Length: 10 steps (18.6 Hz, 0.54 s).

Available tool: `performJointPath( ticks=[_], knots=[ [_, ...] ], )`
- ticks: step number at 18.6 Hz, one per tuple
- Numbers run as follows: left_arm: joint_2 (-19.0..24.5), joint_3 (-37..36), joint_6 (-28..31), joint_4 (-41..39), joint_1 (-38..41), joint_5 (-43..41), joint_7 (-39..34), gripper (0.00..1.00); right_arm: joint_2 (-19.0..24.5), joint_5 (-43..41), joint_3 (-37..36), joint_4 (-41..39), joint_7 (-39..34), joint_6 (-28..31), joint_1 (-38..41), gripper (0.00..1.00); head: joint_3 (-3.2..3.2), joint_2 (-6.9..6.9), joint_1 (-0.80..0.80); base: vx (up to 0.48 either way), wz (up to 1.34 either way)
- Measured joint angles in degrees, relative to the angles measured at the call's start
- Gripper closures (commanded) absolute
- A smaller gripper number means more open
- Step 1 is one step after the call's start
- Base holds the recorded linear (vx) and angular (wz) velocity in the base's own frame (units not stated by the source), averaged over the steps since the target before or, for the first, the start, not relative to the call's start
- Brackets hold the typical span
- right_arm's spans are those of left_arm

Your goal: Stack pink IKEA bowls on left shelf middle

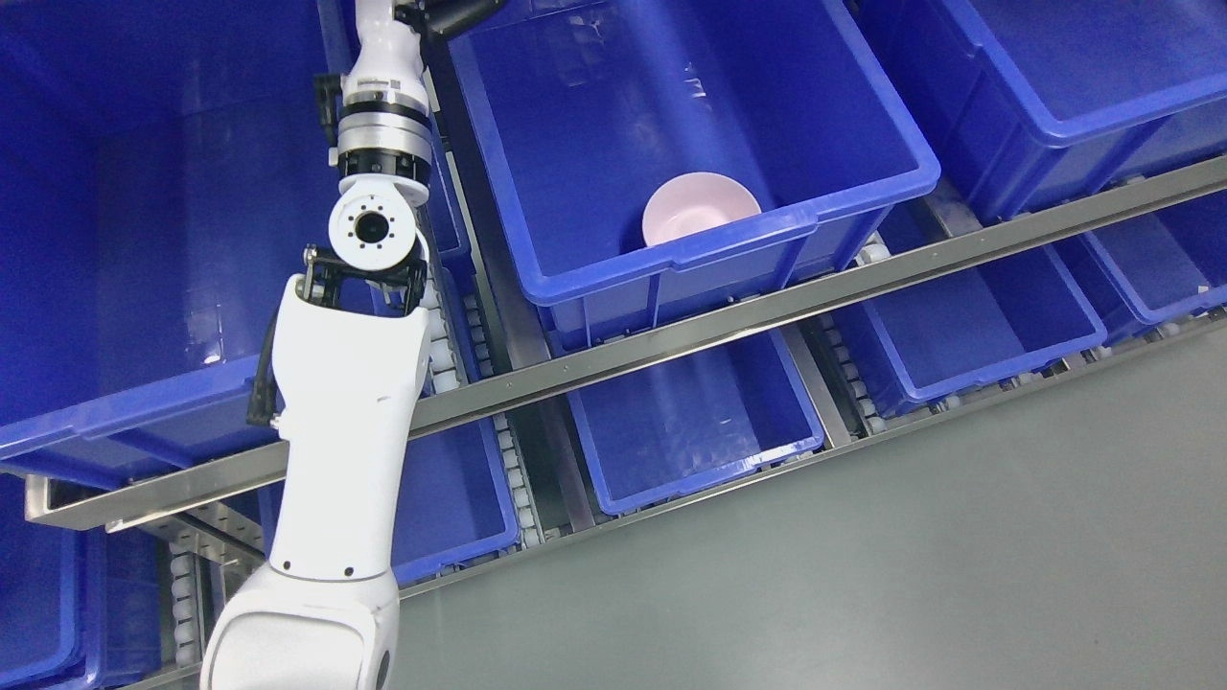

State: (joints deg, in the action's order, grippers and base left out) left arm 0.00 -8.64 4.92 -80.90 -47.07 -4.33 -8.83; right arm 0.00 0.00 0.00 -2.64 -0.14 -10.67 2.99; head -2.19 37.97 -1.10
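Observation:
One pink bowl (pixel 698 209) sits upright by the middle of the near wall of the middle blue bin (pixel 729 251) on the upper shelf level. My left arm (pixel 340 422) rises from the lower left along the gap between the left bin and the middle bin. Its wrist reaches the top edge, where only a dark part of the left hand (pixel 458 13) shows above the middle bin's far left corner. That hand is well behind and left of the bowl. The right arm is out of view.
A large blue bin (pixel 144 287) fills the left; another (pixel 1054 77) stands at the upper right. A metal shelf rail (pixel 767 307) runs diagonally below them, with several lower blue bins (pixel 690 422) under it. Grey floor (pixel 911 556) fills the lower right.

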Motion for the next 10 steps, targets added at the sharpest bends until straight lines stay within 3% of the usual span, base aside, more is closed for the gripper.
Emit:
performJointPath(
  ticks=[10],
  knots=[
    [0.0, 0.12, 1.73, -5.24, 5.19, 3.32, -0.19, 0.0, 0.0, 0.0, 0.0, 0.0, -0.08, 0.0, 0.0, 0.0, 0.0, 0.0, 0.0, 0.0, 0.0]
  ],
)
